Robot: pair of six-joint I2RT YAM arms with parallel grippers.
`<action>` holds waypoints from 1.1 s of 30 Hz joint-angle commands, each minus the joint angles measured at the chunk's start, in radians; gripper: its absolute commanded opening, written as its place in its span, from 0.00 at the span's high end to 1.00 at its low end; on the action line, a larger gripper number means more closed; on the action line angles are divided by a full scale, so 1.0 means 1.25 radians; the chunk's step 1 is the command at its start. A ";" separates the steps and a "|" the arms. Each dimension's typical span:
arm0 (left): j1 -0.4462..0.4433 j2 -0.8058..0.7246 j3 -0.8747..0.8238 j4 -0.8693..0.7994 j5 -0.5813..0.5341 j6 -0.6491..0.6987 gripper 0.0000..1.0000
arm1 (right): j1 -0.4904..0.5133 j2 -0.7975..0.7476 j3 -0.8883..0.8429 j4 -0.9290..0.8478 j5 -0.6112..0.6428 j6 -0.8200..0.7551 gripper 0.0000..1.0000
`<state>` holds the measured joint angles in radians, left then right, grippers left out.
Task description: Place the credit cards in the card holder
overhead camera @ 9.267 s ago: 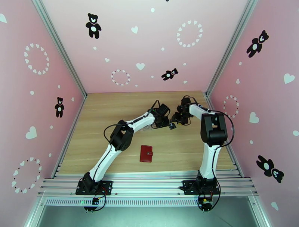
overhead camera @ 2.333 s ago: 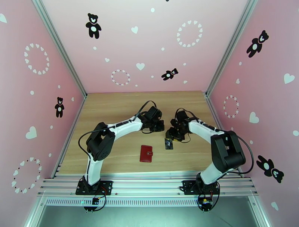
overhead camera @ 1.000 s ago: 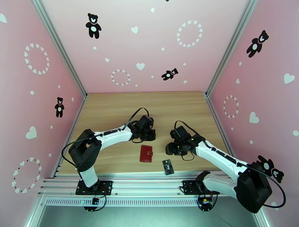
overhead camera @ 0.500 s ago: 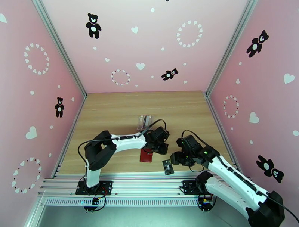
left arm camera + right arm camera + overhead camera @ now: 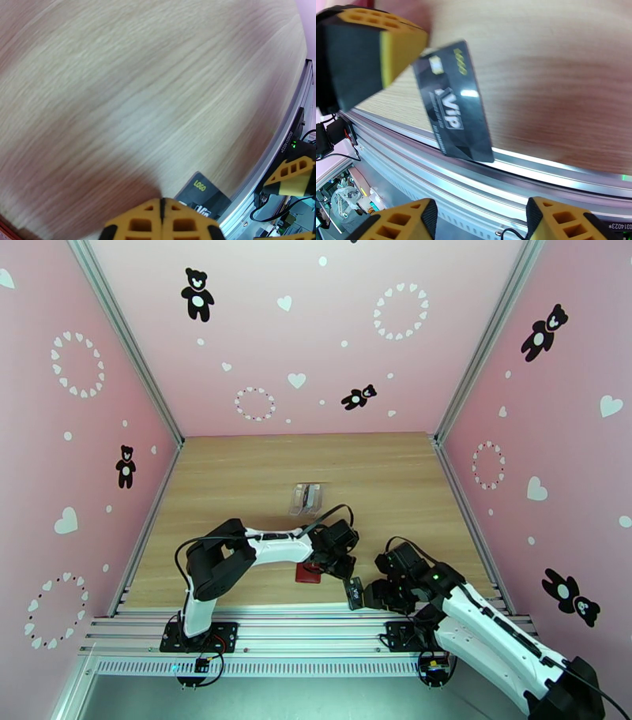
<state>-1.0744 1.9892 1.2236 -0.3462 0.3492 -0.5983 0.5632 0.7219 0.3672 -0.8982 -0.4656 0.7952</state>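
Black card (image 5: pixel 452 104), silver VIP print; dark-red card holder (image 5: pixel 305 575); wood-grain table (image 5: pixel 237 469).

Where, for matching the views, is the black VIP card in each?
Top external: black VIP card low centre, at the near edge of the table.
Left wrist: the card at the bottom, right of centre.
Right wrist: the card left of centre, overlapping the table edge.
Shared landmark: the aluminium rail along that edge.

Top view: bright, even, diffuse light; faint soft shadows on the table (image 5: pixel 237 469). 2 wrist views: motion blur smears the grain; edges bow. 1 glare spot on the card (image 5: pixel 452 118).
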 commanded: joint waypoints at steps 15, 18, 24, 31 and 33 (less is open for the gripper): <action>-0.039 -0.029 -0.035 -0.002 -0.017 -0.018 1.00 | 0.000 0.064 -0.081 0.160 -0.041 0.056 0.37; -0.039 -0.016 -0.034 -0.003 -0.020 -0.016 1.00 | 0.001 0.088 -0.089 0.189 -0.055 0.059 0.38; -0.039 -0.005 -0.042 0.013 -0.021 -0.023 1.00 | 0.007 0.090 -0.103 0.235 -0.071 0.083 0.41; -0.038 0.006 -0.051 0.027 -0.011 -0.024 1.00 | 0.008 0.092 -0.100 0.261 -0.087 0.091 0.45; -0.039 0.008 -0.052 0.031 -0.009 -0.026 1.00 | 0.010 0.090 -0.100 0.257 -0.075 0.089 0.45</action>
<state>-1.1210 1.9617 1.1805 -0.3138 0.3412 -0.6209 0.5697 0.8349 0.2485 -0.5983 -0.5598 0.8978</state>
